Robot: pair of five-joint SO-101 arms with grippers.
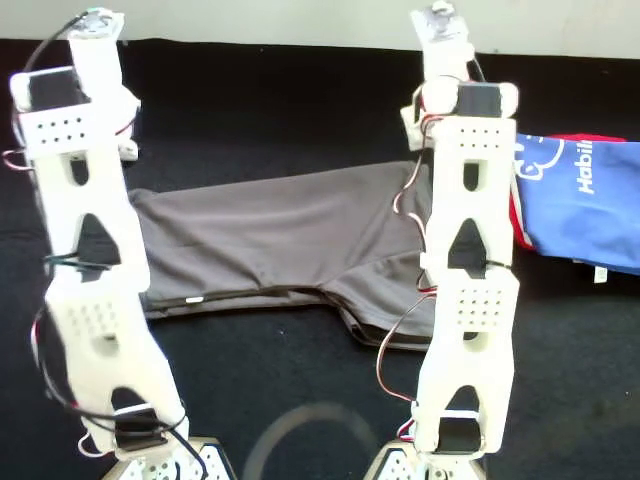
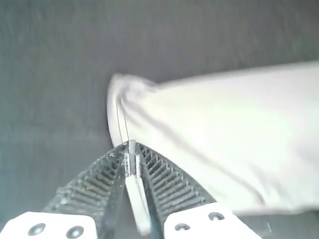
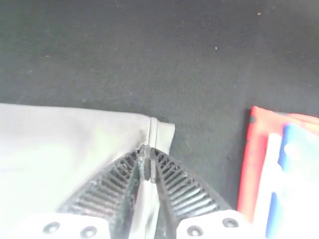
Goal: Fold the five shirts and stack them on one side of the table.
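**Both claws clenched on corners of the gray shirt**

The left claw [image 2: 131, 149] is clenched. Its ribbed jaws meet at the tips with a strip of the gray shirt [image 2: 214, 149] pinched between them. The bite sits right at a hemmed corner of the cloth. The rest of the shirt spreads away from the claw to one side, and the black table cover [image 2: 55, 74] lies on the other.

The right claw [image 3: 145, 155] is likewise clenched on the same shirt, just beside another hemmed corner, with cloth showing between the jaws. Past that corner comes a stretch of bare black cover, then a blue shirt [image 3: 294, 154] with a red edge, near the gray one but apart from it.

In the high view, two white arms run from the bottom of the frame to the top. The left arm [image 1: 90, 250] is on the left side and the right arm [image 1: 465, 260] is right of centre. The gray shirt lies across the centre of the frame and passes under both arms. A crease runs along its lower part, and a flap reaches toward the lower centre-right. The blue shirt lies at the right edge of the frame, just past the right arm, with red showing on the side nearest that arm. Farthest off, a pale band [image 1: 300, 20] runs along the top of the frame beyond the black cover.
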